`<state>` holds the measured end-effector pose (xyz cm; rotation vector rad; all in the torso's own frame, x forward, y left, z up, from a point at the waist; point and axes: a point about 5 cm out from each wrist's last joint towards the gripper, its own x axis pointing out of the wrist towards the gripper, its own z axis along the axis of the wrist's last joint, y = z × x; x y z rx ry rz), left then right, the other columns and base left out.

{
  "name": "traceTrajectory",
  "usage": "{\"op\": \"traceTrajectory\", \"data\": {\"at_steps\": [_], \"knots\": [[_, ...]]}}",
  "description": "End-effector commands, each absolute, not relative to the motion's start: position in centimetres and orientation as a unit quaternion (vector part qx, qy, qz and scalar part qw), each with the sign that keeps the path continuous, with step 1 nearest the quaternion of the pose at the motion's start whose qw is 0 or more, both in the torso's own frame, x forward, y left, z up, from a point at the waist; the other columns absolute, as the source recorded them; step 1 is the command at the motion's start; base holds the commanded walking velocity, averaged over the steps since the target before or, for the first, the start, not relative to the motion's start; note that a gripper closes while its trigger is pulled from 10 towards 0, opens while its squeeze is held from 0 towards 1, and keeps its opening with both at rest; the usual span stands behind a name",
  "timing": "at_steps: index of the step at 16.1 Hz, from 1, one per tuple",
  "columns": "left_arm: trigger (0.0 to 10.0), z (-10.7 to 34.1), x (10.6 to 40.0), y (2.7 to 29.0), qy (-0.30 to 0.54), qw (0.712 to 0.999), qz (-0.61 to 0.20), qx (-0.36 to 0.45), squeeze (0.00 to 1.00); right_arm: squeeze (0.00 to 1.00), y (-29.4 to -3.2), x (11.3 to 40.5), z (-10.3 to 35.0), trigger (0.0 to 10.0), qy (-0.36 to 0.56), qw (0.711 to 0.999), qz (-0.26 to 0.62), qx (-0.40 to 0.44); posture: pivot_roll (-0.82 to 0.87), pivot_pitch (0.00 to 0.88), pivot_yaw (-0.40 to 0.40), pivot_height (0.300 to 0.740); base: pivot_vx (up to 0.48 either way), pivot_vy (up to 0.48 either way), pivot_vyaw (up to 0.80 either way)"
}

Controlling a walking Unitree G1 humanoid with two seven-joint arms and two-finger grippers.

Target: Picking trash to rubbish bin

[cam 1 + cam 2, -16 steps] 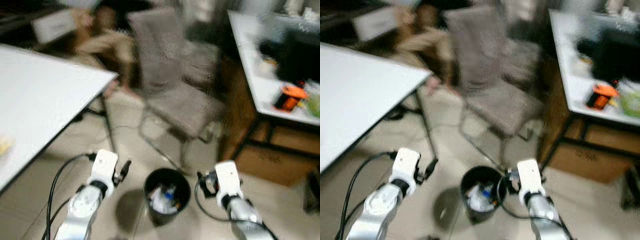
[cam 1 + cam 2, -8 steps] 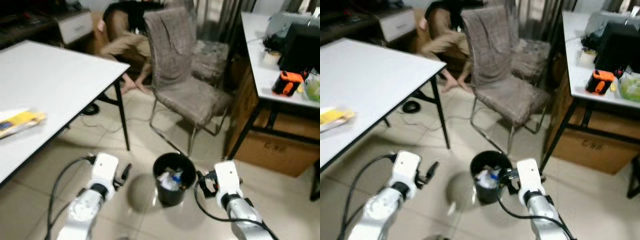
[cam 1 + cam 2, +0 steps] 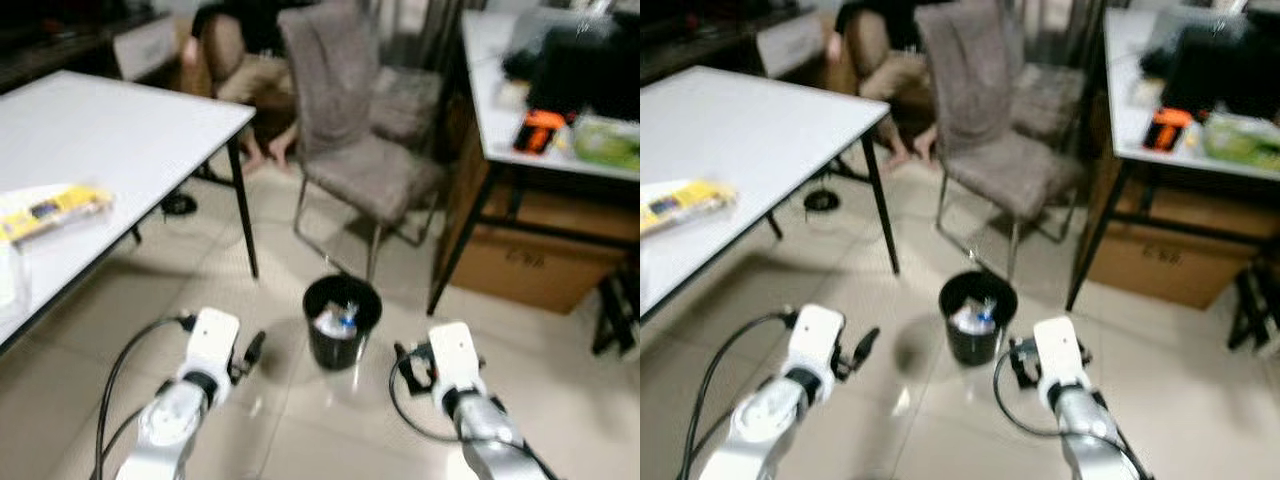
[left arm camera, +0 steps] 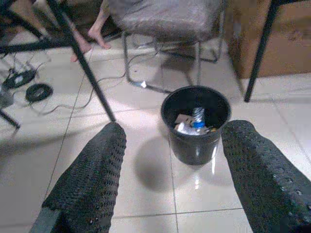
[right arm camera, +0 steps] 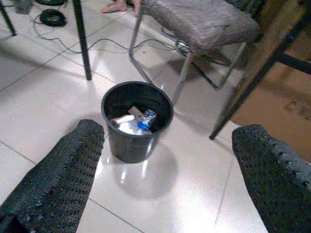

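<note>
A black rubbish bin (image 3: pixel 342 320) stands on the tiled floor in front of a grey chair, holding paper scraps and a blue-capped bottle (image 4: pixel 197 116). My left gripper (image 4: pixel 176 131) is held low, short of the bin and to its left. It is open, with nothing between its fingers (image 4: pixel 92 179). My right gripper (image 5: pixel 172 131) is open and empty too, short of the bin on its right. In the head views both wrists (image 3: pixel 210 340) are at the bottom edge. A yellow packet (image 3: pixel 55 208) lies on the white table (image 3: pixel 130 130) at my left.
The grey chair (image 3: pixel 350 150) stands just beyond the bin, and a person (image 3: pixel 240 70) crouches behind it. Black table legs (image 3: pixel 245 220) and cables (image 4: pixel 39 92) are on the left. A desk (image 3: pixel 490 110) with an orange item, and a cardboard box (image 3: pixel 530 260) beneath it, are on the right.
The whole view has shifted and sharpened. The bin now lies farther ahead of both grippers, and more of the table with the yellow packet shows. Both grippers stay open and empty.
</note>
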<state>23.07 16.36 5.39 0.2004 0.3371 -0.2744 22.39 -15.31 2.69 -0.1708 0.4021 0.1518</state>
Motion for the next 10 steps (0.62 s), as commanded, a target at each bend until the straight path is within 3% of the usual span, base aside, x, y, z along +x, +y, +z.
{"op": "traceTrajectory", "data": {"at_steps": [1,10], "knots": [[10.0,5.72,23.32,16.4,0.162,0.972,-0.138,0.104,0.0,0.0,-15.19,22.48,2.83,10.0,0.196,0.974,0.076,-0.084,-0.02,0.0,-0.026,0.74,-0.27,0.0,0.0],[10.0,5.74,23.31,16.56,0.163,0.972,-0.136,0.104,0.0,0.0,-15.11,22.67,2.89,10.0,0.193,0.974,0.077,-0.085,-0.02,0.0,-0.03,0.74,-0.267,0.0,0.0]]}}
